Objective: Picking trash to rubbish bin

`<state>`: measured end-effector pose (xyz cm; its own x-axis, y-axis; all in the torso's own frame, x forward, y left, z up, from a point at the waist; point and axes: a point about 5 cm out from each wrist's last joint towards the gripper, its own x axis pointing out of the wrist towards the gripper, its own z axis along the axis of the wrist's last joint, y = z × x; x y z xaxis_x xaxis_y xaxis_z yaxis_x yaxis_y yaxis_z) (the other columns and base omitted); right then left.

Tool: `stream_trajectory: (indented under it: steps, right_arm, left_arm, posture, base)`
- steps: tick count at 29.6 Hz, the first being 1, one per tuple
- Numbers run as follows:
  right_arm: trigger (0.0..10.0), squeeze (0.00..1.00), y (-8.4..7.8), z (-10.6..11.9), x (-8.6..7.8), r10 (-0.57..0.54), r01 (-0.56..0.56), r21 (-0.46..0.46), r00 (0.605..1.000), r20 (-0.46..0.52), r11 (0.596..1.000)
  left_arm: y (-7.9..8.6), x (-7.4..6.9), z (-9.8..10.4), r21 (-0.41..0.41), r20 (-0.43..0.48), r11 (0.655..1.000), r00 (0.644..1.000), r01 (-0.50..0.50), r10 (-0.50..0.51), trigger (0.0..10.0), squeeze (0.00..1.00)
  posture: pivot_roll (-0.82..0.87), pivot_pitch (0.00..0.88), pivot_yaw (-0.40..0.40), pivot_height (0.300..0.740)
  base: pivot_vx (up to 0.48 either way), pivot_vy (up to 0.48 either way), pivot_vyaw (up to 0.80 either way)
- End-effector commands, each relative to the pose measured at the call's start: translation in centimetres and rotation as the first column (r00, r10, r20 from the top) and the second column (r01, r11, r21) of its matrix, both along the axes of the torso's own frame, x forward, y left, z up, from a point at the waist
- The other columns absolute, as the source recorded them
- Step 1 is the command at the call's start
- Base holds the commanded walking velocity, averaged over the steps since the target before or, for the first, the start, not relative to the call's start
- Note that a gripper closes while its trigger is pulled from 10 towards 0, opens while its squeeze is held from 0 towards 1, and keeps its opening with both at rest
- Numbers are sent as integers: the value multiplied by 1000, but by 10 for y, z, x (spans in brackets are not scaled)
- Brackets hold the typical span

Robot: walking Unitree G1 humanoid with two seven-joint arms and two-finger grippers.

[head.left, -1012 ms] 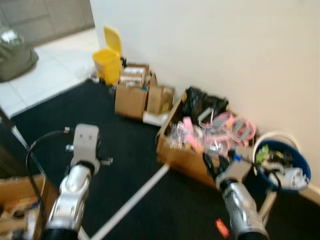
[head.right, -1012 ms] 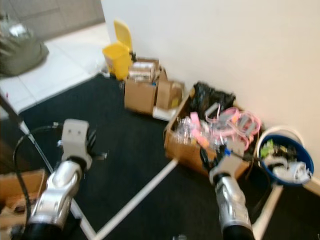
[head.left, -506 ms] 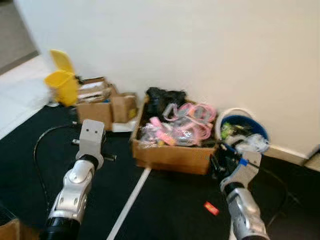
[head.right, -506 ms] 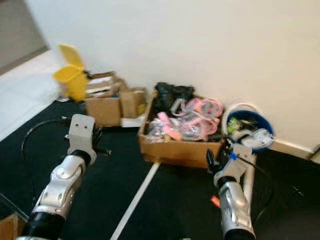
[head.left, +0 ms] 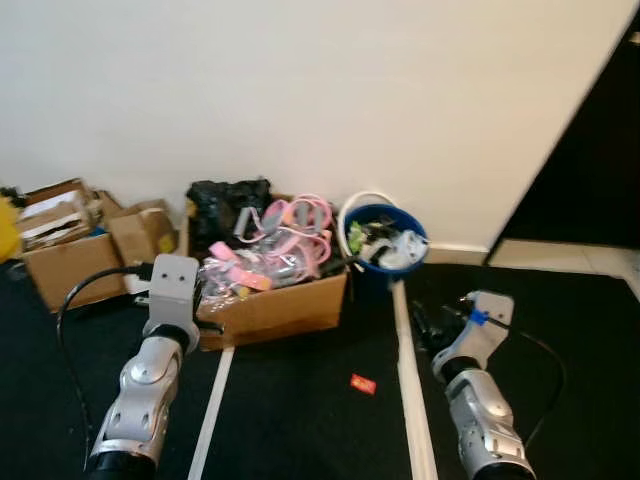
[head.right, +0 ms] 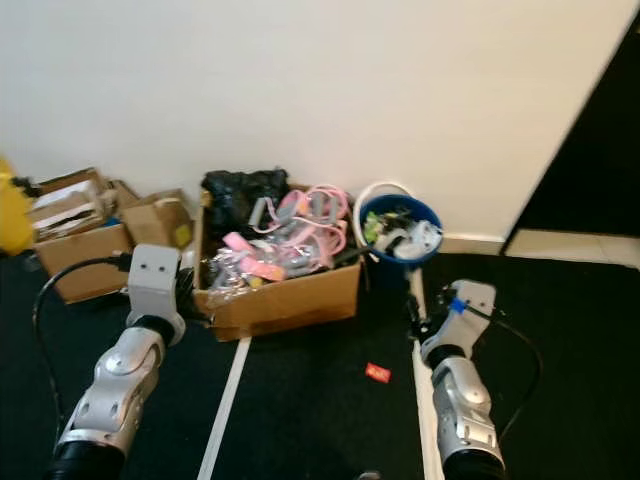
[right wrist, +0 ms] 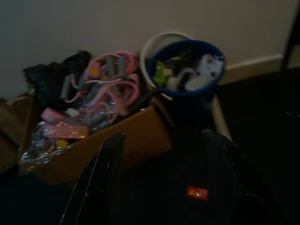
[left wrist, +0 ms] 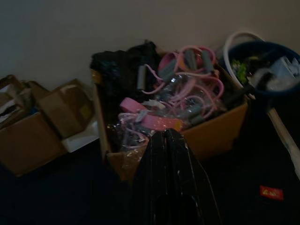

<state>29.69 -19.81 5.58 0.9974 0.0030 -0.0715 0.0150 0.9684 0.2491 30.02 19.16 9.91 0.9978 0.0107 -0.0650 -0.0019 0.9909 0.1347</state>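
Lying on carpet, red wrapper, writing unreadable

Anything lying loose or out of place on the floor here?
A small red wrapper lies alone on the black carpet, in front of the overfilled cardboard box and the blue bin. Neither claw holds anything: left claw shut, right claw open.

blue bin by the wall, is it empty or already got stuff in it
Already holding stuff. The blue bin stands upright against the wall, and green, white and dark pieces pile to its rim; the right wrist view shows the same.
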Motion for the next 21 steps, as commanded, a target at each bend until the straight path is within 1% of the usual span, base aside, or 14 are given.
stream_trajectory:
  steps: [1,12,14,21]
  right_arm:
    - [10000,0,0,-4,-2,8,-8,-2,1000,-22,1000]
    - [10000,0,1,-4,-2,27,-27,-9,999,-28,1000]
    - [10000,0,0,-1,0,36,-36,-16,999,-25,999]
    - [10000,0,0,-2,1,44,-45,-21,999,-29,999]
  left_arm:
    - [-1,-2,0,-2,2,1000,1000,-1,1,10000,0]
    - [-3,-6,-3,-15,-1,1000,1000,-22,22,10000,0]
    - [-3,-8,-5,-21,2,999,999,-35,35,10000,0]
    - [-4,-10,-4,-14,17,999,999,-36,36,10000,0]
  posture:
    - [51,130,53,740]
    - [44,143,30,740]
    - [42,140,23,740]
    - [40,141,14,740]
  base:
    - [0,0,-800]
    - [0,0,-800]
    - [0,0,-800]
    - [0,0,-800]
